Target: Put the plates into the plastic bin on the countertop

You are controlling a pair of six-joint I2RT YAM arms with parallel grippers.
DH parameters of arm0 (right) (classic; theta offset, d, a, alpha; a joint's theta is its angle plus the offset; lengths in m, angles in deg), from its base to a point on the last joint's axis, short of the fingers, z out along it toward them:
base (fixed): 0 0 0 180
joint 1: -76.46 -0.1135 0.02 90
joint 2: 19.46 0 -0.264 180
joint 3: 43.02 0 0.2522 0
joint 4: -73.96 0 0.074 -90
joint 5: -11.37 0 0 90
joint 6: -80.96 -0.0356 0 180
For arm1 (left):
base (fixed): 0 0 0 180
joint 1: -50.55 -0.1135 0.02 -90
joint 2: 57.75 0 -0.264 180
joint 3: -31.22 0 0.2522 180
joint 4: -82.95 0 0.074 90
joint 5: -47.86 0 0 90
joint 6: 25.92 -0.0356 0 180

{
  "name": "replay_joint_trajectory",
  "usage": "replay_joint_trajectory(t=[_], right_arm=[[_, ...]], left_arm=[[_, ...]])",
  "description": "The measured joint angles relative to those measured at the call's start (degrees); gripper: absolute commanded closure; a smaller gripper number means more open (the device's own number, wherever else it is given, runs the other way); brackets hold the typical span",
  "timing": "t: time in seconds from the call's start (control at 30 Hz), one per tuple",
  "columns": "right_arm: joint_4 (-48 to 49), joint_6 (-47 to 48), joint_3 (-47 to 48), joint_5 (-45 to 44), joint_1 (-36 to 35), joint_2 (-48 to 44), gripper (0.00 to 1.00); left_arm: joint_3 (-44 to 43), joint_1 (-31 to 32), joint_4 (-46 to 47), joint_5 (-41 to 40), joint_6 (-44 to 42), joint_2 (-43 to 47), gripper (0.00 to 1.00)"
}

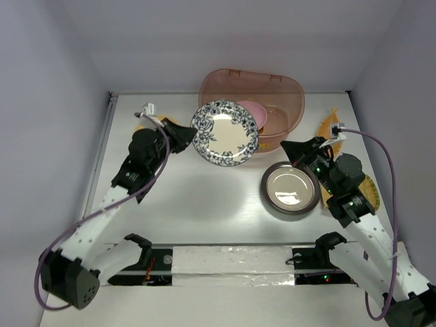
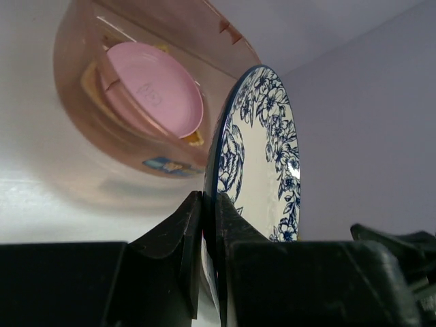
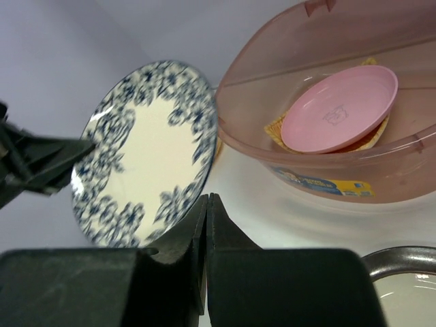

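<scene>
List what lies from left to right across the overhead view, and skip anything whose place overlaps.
left gripper → blue floral plate → metal plate → orange woven plate

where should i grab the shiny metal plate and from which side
Probably pinch the metal plate by its raised rim at the far edge, coming down from above. It lies flat on the countertop, so only the rim offers a lip. The right gripper, shut, is nearest there; the left gripper holds the floral plate.
</scene>
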Motion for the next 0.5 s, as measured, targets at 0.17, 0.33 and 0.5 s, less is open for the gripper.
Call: replay_joint_trajectory(t=[0.17, 0.33, 0.5], right_arm=[[-2.5, 0.3, 0.4, -0.5, 0.0, -3.1, 1.00], [-4.2, 0.8, 0.5, -0.5, 0.0, -3.5, 1.00], [-5.7, 1.3, 0.5, -0.5, 0.0, -3.8, 1.00]], left_arm=[[-11.6, 0.0, 5.5, 0.8, -0.8, -17.1, 1.00], [-24.2, 0.0, 8.1, 0.9, -2.0, -32.5, 1.00], [-35.0, 0.0, 8.4, 0.8, -3.5, -44.3, 1.00]])
